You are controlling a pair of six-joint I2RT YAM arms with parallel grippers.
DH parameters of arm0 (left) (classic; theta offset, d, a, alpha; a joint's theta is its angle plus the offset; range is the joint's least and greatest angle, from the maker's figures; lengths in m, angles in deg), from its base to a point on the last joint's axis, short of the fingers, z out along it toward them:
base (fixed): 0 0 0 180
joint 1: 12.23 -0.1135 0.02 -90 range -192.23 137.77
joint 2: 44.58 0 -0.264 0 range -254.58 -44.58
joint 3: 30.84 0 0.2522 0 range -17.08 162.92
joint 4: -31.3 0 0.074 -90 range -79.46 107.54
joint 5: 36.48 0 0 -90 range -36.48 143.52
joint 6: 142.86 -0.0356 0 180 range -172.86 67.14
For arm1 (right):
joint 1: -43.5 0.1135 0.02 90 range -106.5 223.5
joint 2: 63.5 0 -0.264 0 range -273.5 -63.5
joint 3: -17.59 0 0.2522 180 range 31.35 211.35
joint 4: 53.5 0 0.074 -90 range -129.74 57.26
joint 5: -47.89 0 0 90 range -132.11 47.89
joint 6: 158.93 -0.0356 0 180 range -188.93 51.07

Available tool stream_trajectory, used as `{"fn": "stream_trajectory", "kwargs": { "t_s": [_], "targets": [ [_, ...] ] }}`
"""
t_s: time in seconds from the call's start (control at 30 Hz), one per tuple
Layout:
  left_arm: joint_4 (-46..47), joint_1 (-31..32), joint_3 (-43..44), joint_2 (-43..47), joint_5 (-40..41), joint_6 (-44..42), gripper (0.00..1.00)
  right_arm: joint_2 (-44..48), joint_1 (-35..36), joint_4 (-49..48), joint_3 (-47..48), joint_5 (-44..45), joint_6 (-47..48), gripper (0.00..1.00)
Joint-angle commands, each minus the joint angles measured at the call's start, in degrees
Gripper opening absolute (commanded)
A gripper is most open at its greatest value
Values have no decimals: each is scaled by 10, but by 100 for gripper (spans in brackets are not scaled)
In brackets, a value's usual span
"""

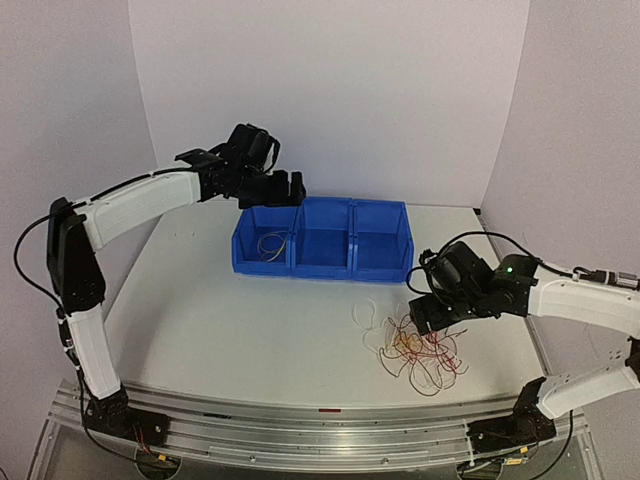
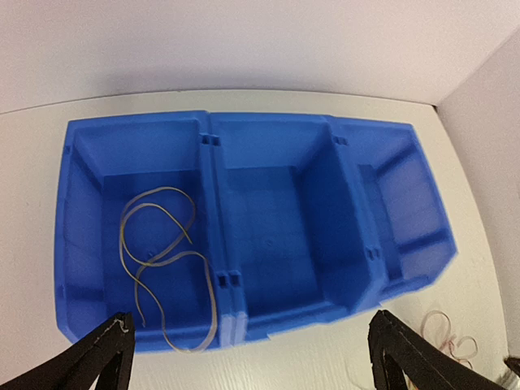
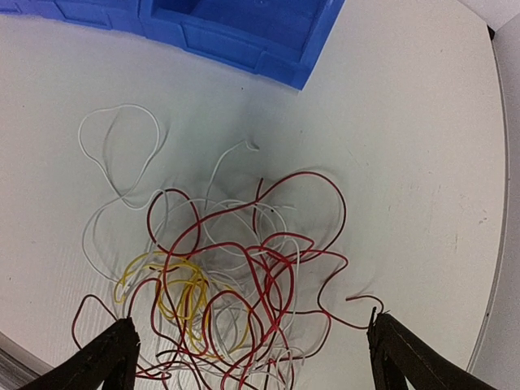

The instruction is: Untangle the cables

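- Tangled heap of thin red, white and yellow wires [image 3: 231, 280] lies on the white table [image 1: 200, 320], in front of the blue plastic three-compartment bin [image 1: 320, 264], off its right front corner.
- One white loop trails from the heap toward the bin's right end.
- One yellow-tan wire [image 2: 166, 258] lies coiled in the bin's left compartment; the middle and right compartments look bare.
- Handling, as a judgement: the wires are very light, limp and a bit springy, and will drag their neighbours when pulled. They are too thin for a flat-on-table pinch to be sure.
- Best hold is probably a raised outer loop or a free end, e.g. the white loop nearest the bin or the red end on the heap's right side, rather than the dense centre.
- Left arm [image 1: 140, 205] reaches up and over the bin's left compartment, wrist tilted about halfway between down and level; left jaws stand wide apart and hold nothing.
- Right arm [image 1: 585, 300] is bent low, its wrist just above the heap in front of the bin; right jaws are spread wide and empty, not touching the wires.
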Motion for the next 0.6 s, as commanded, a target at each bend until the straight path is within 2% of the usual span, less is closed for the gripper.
{"fn": "stream_trajectory", "kwargs": {
  "t_s": [0.0,0.17,0.37,0.5,0.57],
  "targets": [
    [79,59,-128,125,33,24,100,-39,1,27,-6,-24,-48,95],
    [118,112,-243,158,8,72,100,-128,1,30,12,-40,-75,95],
    [133,156,-278,115,-26,106,100,-203,0,24,32,-49,-70,93],
    [192,159,-300,75,-93,130,100,-208,-1,-18,11,-68,-67,84],
    [220,159,-303,53,-134,138,99,-206,-2,-46,-3,-90,-64,74]
  ]
}}
